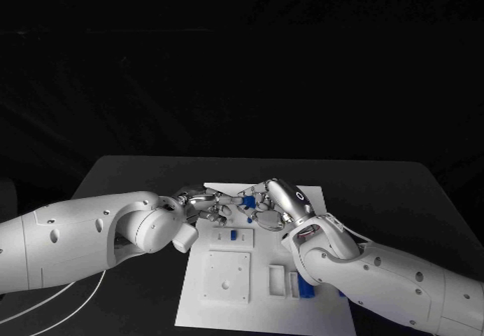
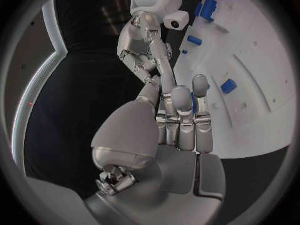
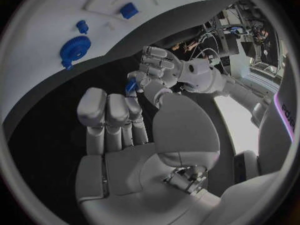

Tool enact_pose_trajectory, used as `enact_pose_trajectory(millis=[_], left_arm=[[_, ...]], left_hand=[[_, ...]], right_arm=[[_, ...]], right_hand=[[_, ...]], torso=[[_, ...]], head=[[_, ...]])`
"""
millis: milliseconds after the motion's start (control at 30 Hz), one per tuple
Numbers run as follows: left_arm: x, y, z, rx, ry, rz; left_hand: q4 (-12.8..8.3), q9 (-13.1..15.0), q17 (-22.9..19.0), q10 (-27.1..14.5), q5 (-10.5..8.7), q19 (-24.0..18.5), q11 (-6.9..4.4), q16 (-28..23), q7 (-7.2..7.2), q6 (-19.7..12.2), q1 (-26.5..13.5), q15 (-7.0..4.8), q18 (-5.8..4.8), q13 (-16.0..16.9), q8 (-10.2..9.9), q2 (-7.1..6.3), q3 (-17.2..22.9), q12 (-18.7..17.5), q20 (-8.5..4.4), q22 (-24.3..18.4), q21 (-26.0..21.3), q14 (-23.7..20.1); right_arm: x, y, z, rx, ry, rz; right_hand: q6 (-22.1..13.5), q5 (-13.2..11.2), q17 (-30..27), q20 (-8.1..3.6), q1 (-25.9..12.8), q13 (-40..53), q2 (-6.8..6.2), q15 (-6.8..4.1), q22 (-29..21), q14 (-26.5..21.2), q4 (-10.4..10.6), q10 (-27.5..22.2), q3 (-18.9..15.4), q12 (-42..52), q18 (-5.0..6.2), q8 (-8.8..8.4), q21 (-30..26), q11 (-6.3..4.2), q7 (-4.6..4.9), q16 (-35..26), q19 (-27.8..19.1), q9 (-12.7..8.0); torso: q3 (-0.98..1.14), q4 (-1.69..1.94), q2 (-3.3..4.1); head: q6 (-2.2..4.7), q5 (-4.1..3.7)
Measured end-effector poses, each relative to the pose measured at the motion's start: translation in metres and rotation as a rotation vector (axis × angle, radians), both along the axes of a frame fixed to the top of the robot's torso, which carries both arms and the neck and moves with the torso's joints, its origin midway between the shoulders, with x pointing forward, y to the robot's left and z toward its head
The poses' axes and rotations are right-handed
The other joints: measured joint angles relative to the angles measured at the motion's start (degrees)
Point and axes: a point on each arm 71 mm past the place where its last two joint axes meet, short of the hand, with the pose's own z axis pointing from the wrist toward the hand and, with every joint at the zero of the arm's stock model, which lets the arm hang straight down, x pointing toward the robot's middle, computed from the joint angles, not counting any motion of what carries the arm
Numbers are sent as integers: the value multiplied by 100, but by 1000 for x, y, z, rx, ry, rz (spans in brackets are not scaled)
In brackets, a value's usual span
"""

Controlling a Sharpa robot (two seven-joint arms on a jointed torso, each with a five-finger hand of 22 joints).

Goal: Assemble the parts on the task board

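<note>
A black surface carries the white task board, which lies near the middle and reaches toward the near edge, with blue parts on it.

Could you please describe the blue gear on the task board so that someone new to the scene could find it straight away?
Start from the white task board in the middle of the black table. In the right wrist view, three blue parts lie on it near its curved edge, beyond the right hand. The blue gear is the largest, a round toothed wheel; its neighbours are smaller and plain, without teeth.
</note>
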Motion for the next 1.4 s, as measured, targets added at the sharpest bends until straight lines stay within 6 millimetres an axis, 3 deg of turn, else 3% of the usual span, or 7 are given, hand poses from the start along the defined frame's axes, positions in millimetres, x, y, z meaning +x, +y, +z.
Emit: enact_pose_trajectory(millis=[233,533,633,700,900,1400], left_arm=[[0,0,-1,3,-3,-2],[0,0,-1,8,-9,-8],[0,1,0,12,-14,-12],[0,1,0,14,-17,-15],[1,2,1,22,-24,-26],[1,3,1,38,-37,-47]], left_hand=[[51,0,10,0,-19,0,0,0,0,0,-185,1,0,0,0,-24,358,68,0,0,39,-1],[17,-1,49,1,140,1,2,66,32,31,-423,-35,-1,10,1,-73,637,211,0,3,107,36],[-39,-1,71,-12,246,1,-12,110,32,32,-501,-44,0,31,1,-95,741,257,1,4,128,47],[-43,-1,83,-17,456,1,-23,110,32,32,-616,-54,0,40,0,-130,750,318,1,4,172,56],[-124,0,114,2,646,-14,-45,137,42,42,-810,-64,0,40,1,-162,859,373,-14,4,240,85],[-251,1,150,-12,679,-41,-59,243,5,12,-904,-76,0,227,12,-215,984,484,-41,2,391,100]], right_arm=[[0,0,0,-9,7,7],[1,-1,0,-9,16,9],[1,-2,-1,-8,20,9],[1,-3,-1,-6,22,9],[2,-6,-3,3,33,6],[2,-11,-4,19,53,7]], right_hand=[[0,0,0,0,-10,-2,10,0,0,0,-3,-6,-3,-40,0,0,-43,6,0,-28,0,0],[-50,-1,-64,0,-29,-286,29,4,0,-50,72,-224,-165,-419,0,0,-324,42,-16,-196,0,-1],[-239,-1,-89,0,-33,-399,29,16,0,-63,142,-320,-307,-558,0,19,-464,88,8,-244,0,12],[-398,0,-114,13,-87,-495,-26,40,0,-89,206,-400,-390,-666,0,57,-577,110,47,-299,-13,54],[-519,0,-197,31,36,-751,-146,66,0,-132,439,-523,-570,-839,0,50,-864,130,88,-423,-31,43],[-519,0,-245,51,96,-936,-208,66,3,-132,550,-563,-652,-807,0,54,-1021,130,87,-445,-11,33]], torso=[[-2,0,-1],[-1,-3,-2],[-1,-3,-4],[1,-3,-4],[1,-1,-3],[-1,0,0]], head=[[-2,4],[-9,12],[-8,12],[-6,11],[-5,10],[-21,19]])
